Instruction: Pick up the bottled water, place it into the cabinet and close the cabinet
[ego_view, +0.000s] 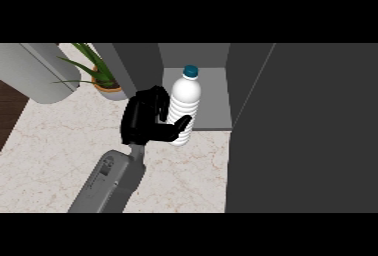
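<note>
The bottled water (186, 97) is white with a teal cap and stands upright at the open front of the cabinet (214, 107), its base near the front lip of the grey cabinet floor. My left hand (144, 120) is shut on it from the left: the thumb crosses the bottle's lower front and the fingers curl behind it. The grey forearm comes in from the lower left. My right hand shows nowhere.
A large dark panel (310, 135), seemingly the open cabinet door, fills the right side. A potted plant (103, 80) stands left of the cabinet, next to a pale grey rounded object (40, 70) at the top left. Marble counter (52, 155) spreads across the left and front.
</note>
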